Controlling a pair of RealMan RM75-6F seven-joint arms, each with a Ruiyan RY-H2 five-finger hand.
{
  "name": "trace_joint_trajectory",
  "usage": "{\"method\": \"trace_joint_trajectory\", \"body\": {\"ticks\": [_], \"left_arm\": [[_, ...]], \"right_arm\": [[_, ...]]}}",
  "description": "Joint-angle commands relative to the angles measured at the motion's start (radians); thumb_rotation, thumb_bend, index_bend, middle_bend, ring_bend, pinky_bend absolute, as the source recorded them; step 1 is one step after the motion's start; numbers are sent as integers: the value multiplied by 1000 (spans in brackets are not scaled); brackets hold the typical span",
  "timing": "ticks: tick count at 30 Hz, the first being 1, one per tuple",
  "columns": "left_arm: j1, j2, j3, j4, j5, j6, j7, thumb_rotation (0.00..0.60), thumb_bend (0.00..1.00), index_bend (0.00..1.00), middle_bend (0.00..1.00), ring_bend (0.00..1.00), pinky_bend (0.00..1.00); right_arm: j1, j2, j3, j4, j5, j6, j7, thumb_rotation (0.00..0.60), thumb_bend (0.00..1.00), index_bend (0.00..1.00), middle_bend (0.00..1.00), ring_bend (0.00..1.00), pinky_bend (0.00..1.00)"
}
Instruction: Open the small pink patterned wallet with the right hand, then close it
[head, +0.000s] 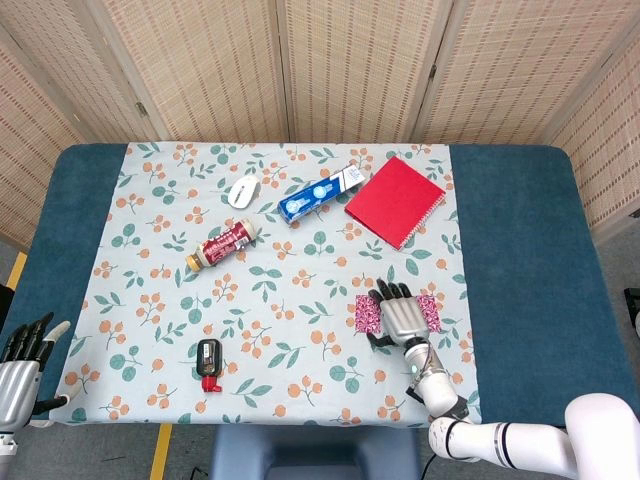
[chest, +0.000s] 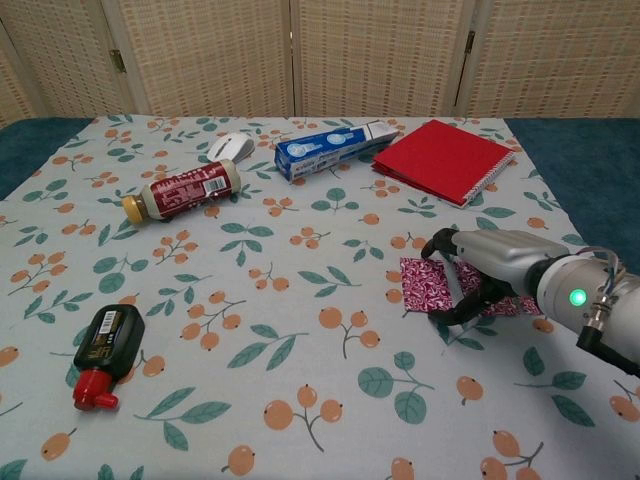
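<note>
R hand (chest: 478, 272) sits arched right over the pink wallet (chest: 424, 285), fingers curled down onto it w/ grip unclear, wallet flat on tablecloth near front-right edge, long axis left-right, its left part poking out past the fingertips; L hand (head: 22, 372) far off, released.

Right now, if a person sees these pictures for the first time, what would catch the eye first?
Probably the right hand near the table's front right, its fingers arched over the small pink patterned wallet, which lies flat on the floral cloth. Next, the bright red notebook at the back right, with the blue toothpaste box beside it.
</note>
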Motion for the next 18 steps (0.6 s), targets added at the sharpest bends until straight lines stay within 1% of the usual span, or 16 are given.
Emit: {"method": "trace_joint_trajectory", "body": {"ticks": [1,6,9,14,18], "left_arm": [[0,-1,0,1,-1,-1,-1,600,209,148,0,64,0],[0,0,0,3,-2,-3,-3,600,209,147,0,63,0],[0,0,1,4,-2,-3,-5,600,209,148,0,64,0],[1,0,0,6,-3,-2,-7,600,209,147,0,63,0],[1,-1,1,8,-3,-2,-8,600,209,148,0,64,0]], "right_arm": [[1,-2,-2,1,2,-2,-4,432,332,134,37,0,0],[5,-6,0,5,8,-3,-9,433,330,139,38,0,0],[7,-6,2,6,11,-7,-10,432,327,160,41,0,0],[7,-4,-1,4,7,-7,-9,466,324,214,50,0,0],[3,4,-2,-5,-5,-6,1,472,323,232,54,0,0]]}}
